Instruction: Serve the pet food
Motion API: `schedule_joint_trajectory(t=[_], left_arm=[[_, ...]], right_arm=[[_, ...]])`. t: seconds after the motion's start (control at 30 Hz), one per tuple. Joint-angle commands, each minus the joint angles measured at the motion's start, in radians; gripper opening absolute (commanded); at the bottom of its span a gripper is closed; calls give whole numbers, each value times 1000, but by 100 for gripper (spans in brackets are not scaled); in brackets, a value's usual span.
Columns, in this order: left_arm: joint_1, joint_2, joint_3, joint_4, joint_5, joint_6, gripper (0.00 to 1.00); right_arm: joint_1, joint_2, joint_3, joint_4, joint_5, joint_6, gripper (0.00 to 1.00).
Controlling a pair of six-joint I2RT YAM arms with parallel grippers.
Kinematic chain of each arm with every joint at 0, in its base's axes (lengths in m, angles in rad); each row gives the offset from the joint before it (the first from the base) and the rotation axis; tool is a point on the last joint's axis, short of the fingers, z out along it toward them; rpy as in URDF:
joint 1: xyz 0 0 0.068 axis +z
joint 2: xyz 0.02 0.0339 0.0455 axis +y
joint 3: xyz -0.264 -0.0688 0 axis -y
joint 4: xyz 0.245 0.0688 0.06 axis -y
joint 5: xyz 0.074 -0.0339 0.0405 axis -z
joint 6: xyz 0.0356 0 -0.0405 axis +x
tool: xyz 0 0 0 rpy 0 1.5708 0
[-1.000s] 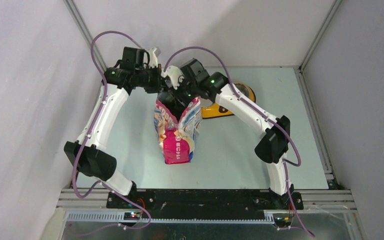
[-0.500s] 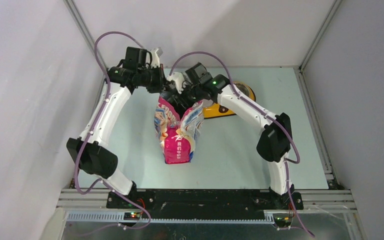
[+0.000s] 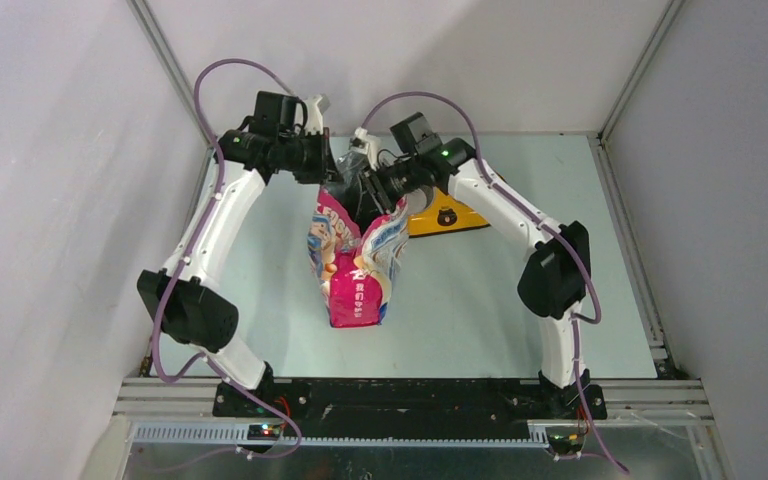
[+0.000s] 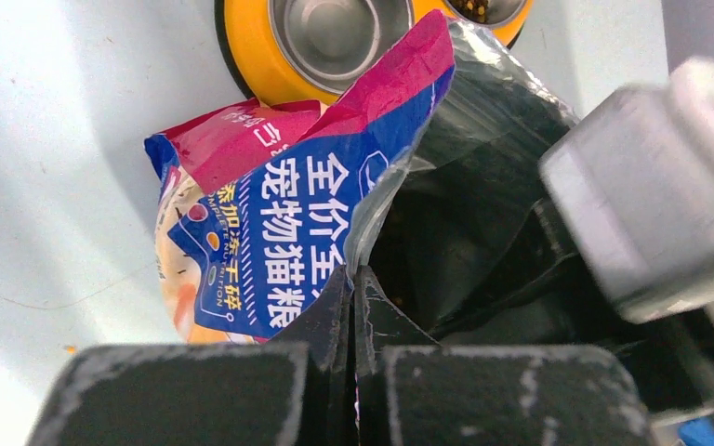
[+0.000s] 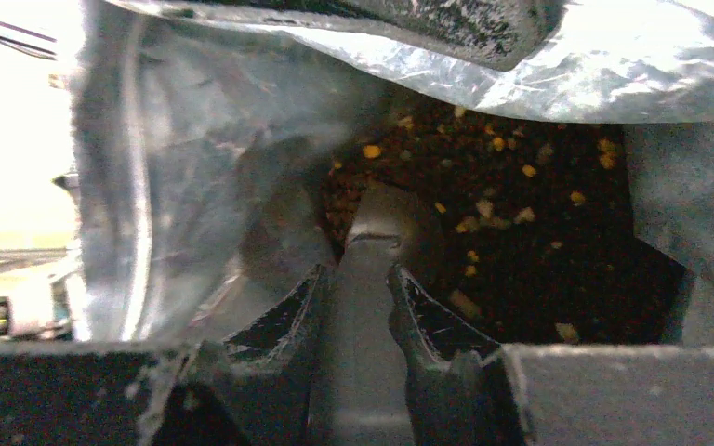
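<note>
On the left, our left gripper (image 4: 353,283) has its fingers pressed together on the top edge of the bag (image 4: 270,214), whose mouth gapes open. Just right of that, the right gripper (image 5: 361,279) is down inside the silver lining, pinching what looks like the handle of a clear scoop (image 5: 372,223), though it's pretty murky in there. The pet food (image 5: 521,232) sits in the bag right beyond the scoop's tip. Past the bag we see the yellow bowl (image 4: 251,56).

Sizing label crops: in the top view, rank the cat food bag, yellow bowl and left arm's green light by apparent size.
Largest first:
cat food bag
yellow bowl, partly hidden by the right arm
green light
</note>
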Motion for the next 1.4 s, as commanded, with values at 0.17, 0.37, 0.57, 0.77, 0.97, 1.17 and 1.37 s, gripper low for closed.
schedule_joint_trajectory(t=[0.17,0.37,0.57,0.77,0.97,1.17,1.37], left_arm=[[-4,-14,23,-54,-50,178,0],[-4,-33,47,-72,-21,249,0],[-4,-34,99,-109,-27,319,0],[-5,-35,154,-150,-74,427,0],[-4,-57,161,-142,-104,454,0],[-3,-72,166,-142,-112,458,0],[1,-82,164,-140,-108,445,0]], right_arm=[[-119,-23,21,142,-289,353,0],[-182,-24,-1,301,-335,586,0],[-201,-52,-26,415,-314,751,0],[-210,-107,-38,369,-187,779,0],[-247,-128,-111,421,-186,848,0],[-272,-160,-104,430,-177,860,0],[-287,-190,-124,411,-152,849,0]])
